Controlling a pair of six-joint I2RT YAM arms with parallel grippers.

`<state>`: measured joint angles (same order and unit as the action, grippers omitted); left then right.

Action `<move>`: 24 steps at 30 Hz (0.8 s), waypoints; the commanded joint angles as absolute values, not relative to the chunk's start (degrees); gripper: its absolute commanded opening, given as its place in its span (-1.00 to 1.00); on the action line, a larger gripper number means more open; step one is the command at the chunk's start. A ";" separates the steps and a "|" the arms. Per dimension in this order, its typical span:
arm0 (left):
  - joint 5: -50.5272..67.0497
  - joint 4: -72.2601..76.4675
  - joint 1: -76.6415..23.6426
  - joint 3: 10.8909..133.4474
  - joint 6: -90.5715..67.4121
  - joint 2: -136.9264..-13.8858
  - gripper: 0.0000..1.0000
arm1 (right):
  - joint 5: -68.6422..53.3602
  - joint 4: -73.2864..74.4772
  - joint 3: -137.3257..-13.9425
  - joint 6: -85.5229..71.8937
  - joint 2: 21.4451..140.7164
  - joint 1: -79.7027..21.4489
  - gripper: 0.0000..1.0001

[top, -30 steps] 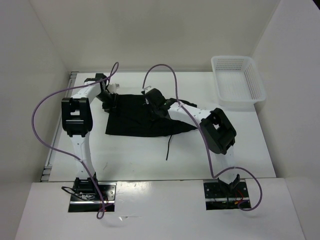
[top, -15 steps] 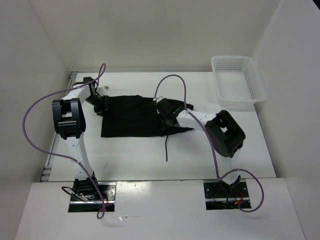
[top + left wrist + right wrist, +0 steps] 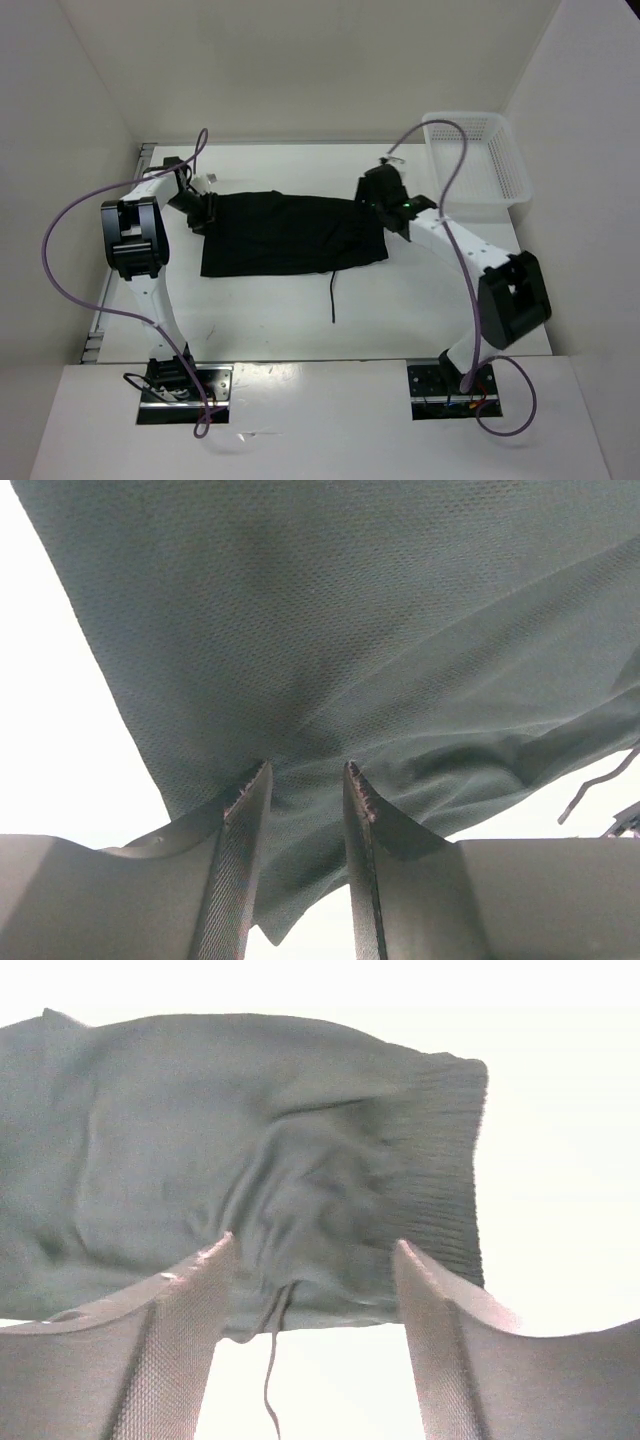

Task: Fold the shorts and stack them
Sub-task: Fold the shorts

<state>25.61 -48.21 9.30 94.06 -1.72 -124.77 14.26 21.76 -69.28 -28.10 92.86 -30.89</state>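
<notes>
Shorts [image 3: 290, 233], plain black soft fabric: limp, light. Left end effector [image 3: 300, 780] is part open at their left edge; right end effector [image 3: 315, 1250] released above ribbed waistband [image 3: 455, 1160], so grip there.

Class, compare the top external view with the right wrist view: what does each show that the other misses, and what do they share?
Only the top external view shows the white basket and the left gripper at the left edge of the shorts. Only the right wrist view shows the ribbed waistband up close and the right gripper with its fingers spread open. Both show the black shorts and the drawstring.
</notes>
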 commanded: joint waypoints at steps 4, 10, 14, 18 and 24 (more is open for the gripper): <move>25.13 -50.36 9.23 92.11 0.00 -124.89 -0.13 | 14.24 22.07 -57.66 -49.74 83.50 -23.74 0.77; 25.14 -50.36 9.23 92.11 0.00 -124.89 -0.13 | 8.80 15.30 -52.73 -51.42 83.50 -20.30 0.91; 25.14 -50.36 9.23 92.11 0.00 -124.89 -0.13 | 8.26 13.97 -52.21 -51.94 82.18 -20.30 0.73; 25.14 -50.36 9.23 92.11 0.00 -124.89 -0.13 | 6.51 13.97 -52.21 -52.56 82.71 -20.30 0.51; 25.14 -50.36 9.23 92.11 0.00 -125.42 -0.13 | 2.56 13.37 -52.21 -55.72 88.67 -19.78 0.51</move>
